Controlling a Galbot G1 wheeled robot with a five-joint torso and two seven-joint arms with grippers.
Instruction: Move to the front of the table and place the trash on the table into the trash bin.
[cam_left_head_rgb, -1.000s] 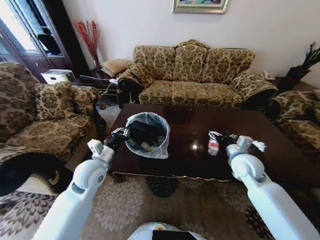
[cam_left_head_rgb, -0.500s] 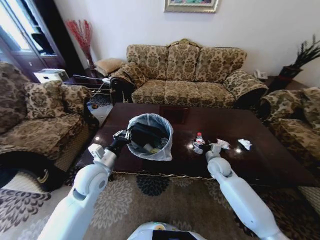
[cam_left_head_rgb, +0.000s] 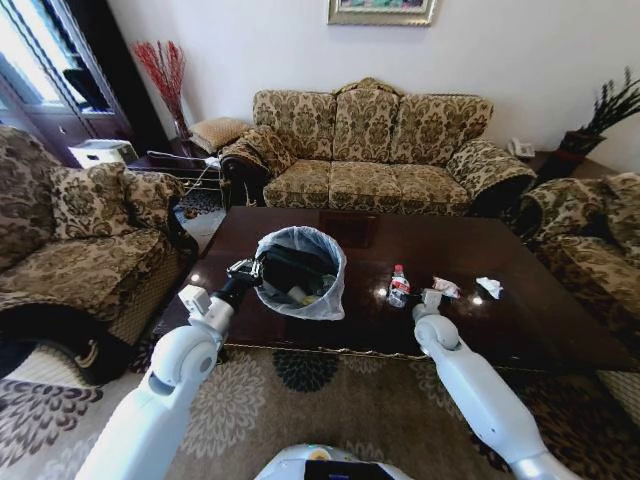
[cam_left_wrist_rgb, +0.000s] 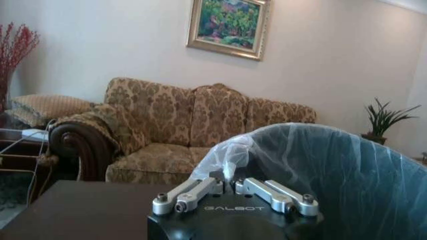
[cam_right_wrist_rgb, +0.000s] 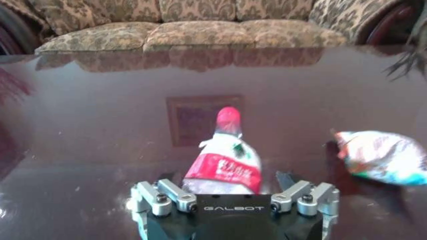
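The glossy dark brown wooden tabletop (cam_left_head_rgb: 520, 300) carries the small round black trash bin (cam_left_head_rgb: 298, 272), lined with a pale bluish translucent bag folded over its rim, standing near the table's front edge. The left gripper (cam_left_head_rgb: 247, 270) sits at the bin's outer wall; in the left wrist view its jaws (cam_left_wrist_rgb: 233, 192) are drawn close together with a fold of the bag's plastic (cam_left_wrist_rgb: 227, 157) pinched between them, and the bin's lined wall (cam_left_wrist_rgb: 333, 175) rises just beyond.

The right gripper (cam_left_head_rgb: 428, 297) hovers low over the tabletop, just short of the front edge. In the right wrist view the small clear bottle with a red label and red cap (cam_right_wrist_rgb: 225, 157) lies on its side directly between the spread jaws (cam_right_wrist_rgb: 233, 192), cap pointing away from them (whether the fingers touch it cannot be told). To one side of the jaws, apart from the bottle, lies a crumpled shiny wrapper (cam_right_wrist_rgb: 383, 156). In the head view that wrapper (cam_left_head_rgb: 446, 287) is just beyond the right gripper, and a crumpled white tissue (cam_left_head_rgb: 488, 286) lies farther out, well apart from the jaws.

Bare tabletop stretches between the bottle (cam_left_head_rgb: 398, 285) and the bin, and beyond the bottle towards the floral sofa (cam_left_head_rgb: 370, 150).
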